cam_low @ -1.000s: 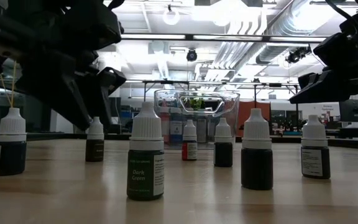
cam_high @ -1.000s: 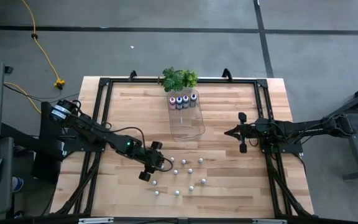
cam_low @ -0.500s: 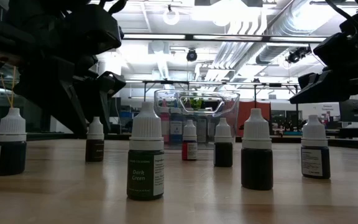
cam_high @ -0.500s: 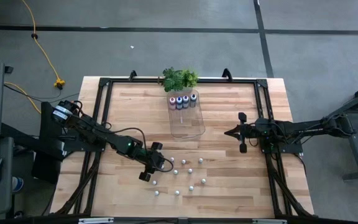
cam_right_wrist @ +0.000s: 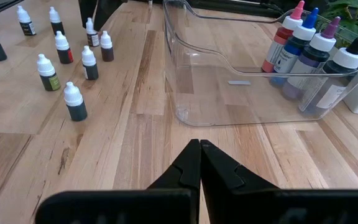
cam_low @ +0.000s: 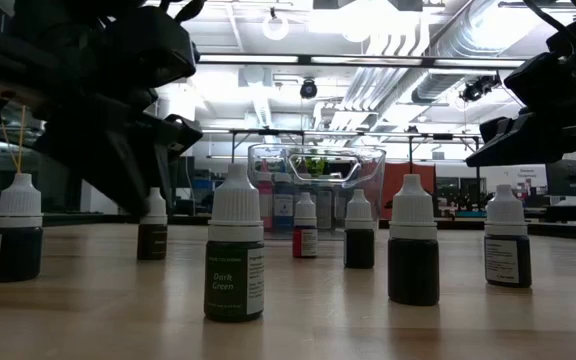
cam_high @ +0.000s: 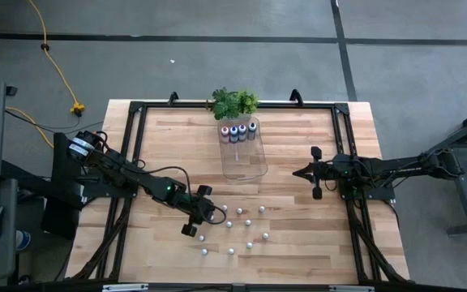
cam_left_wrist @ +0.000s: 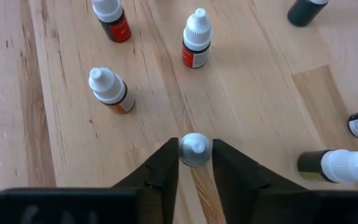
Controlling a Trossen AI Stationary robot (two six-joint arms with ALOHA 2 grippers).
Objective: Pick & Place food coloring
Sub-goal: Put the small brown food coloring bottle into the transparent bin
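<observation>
Left gripper (cam_left_wrist: pixel 195 163) is pinching a small white-capped bottle (cam_left_wrist: pixel 194 149) between its two fingers, upright on the wooden table (cam_left_wrist: pixel 260 87). More small bottles (cam_high: pixel 246 223) are standing nearby. Beyond, the clear tray (cam_high: pixel 244 158) is holding four larger bottles (cam_high: pixel 239 130). Right gripper (cam_right_wrist: pixel 199 163) is hovering apart, fingers together and empty.

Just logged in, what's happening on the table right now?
The left gripper is down among the small white-capped dropper bottles, its fingers against the cap of one bottle. Four taller bottles already stand in the clear plastic tray. The right gripper waits shut near the tray.
</observation>
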